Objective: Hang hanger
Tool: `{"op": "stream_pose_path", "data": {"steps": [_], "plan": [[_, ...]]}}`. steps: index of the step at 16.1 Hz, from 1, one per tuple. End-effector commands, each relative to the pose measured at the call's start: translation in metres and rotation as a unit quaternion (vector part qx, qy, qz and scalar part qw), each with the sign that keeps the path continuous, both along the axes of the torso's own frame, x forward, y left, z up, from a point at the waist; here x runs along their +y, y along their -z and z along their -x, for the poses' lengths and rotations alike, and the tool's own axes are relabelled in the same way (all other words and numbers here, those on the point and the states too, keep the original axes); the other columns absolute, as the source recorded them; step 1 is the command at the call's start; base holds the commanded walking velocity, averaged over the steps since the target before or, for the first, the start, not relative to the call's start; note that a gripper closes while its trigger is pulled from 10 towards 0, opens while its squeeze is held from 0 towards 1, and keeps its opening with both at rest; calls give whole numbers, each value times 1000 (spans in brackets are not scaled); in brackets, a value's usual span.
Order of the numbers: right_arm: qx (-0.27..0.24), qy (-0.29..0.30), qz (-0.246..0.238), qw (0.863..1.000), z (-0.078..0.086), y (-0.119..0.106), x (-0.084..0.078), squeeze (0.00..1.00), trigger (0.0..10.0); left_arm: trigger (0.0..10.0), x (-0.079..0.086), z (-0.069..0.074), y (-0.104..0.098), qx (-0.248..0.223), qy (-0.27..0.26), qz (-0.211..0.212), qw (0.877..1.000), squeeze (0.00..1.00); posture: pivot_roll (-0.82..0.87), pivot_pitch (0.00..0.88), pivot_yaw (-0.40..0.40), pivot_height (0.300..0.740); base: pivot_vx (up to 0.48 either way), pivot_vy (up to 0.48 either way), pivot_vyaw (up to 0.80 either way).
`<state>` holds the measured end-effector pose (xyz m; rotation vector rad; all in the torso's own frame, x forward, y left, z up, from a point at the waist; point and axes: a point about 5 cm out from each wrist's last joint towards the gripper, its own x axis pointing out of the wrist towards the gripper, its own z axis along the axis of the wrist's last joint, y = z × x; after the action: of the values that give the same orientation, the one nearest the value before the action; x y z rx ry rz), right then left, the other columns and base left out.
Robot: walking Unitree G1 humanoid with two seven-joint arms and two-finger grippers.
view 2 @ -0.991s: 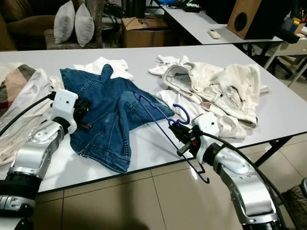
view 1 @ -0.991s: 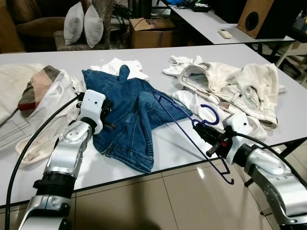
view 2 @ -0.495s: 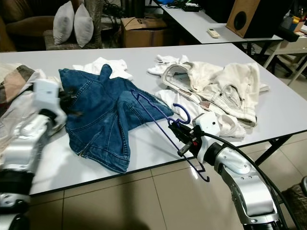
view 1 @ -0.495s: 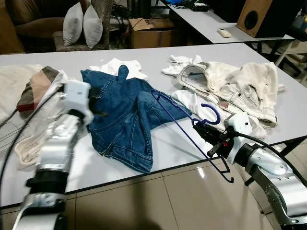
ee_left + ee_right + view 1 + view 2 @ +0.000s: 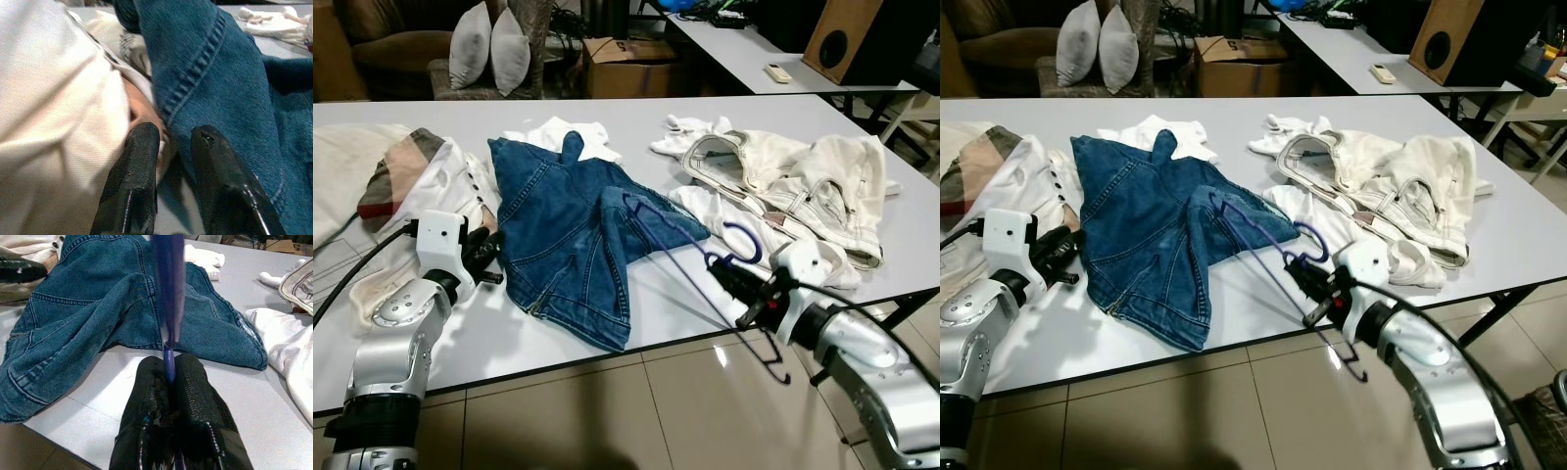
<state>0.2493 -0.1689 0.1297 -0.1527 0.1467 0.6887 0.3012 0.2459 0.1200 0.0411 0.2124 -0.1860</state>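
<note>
Right wrist view shows my right gripper (image 5: 168, 382) squeezed tight on the thin bar of the purple hanger (image 5: 168, 293), with the two black fingers (image 5: 195, 391) pressed on either side of it. In the left eye view that gripper (image 5: 744, 294) sits just off the near edge of the white table (image 5: 636, 127), on the right side. The hanger (image 5: 680, 259) is long and skinny. Its long side runs from the gripper up and away to my left, and the far tip is in the air above the blue jeans (image 5: 573, 230). Its hook (image 5: 741, 245) curls up just beside the gripper, next to the white clothes (image 5: 793, 181). The other end hangs down past the table edge, over the tiled floor (image 5: 636, 411).

Half a second ago my left gripper (image 5: 484, 257) was up on the left edge of the jeans. Now it has pulled back toward me and lies lower, beside the jeans and against the white and plaid shirt (image 5: 411, 186). The jeans look flatter on that side. The hanger has hardly moved.

Left wrist view shows the left fingers (image 5: 142, 161) a little bit apart. They hold nothing. The jeans (image 5: 220, 83) are on one side and the shirt (image 5: 58, 112) is on the other.
</note>
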Motion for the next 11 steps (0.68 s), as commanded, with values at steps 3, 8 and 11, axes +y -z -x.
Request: {"op": "stream_pose_path", "data": {"steps": [3, 8, 11], "plan": [[-7, -4, 4, 1000, 0, -2, 0, 0, 10000, 10000, -16, 3, 5, 18, 41, 57, 997, 1000, -69, 0, -74, 740, 0, 0, 0], [-8, -3, 7, 1000, 2, -1, -1, 0, 10000, 10000, -35, 6, 19, 51, 105, 11, 993, 0, -68, 0, -78, 740, 0, 0, 0], [-13, -7, 6, 1000, 0, -2, 1, 0, 10000, 1294, -41, -1, 19, 44, 110, -23, 993, 0, -71, 0, -78, 740, 0, 0, 0]]}}
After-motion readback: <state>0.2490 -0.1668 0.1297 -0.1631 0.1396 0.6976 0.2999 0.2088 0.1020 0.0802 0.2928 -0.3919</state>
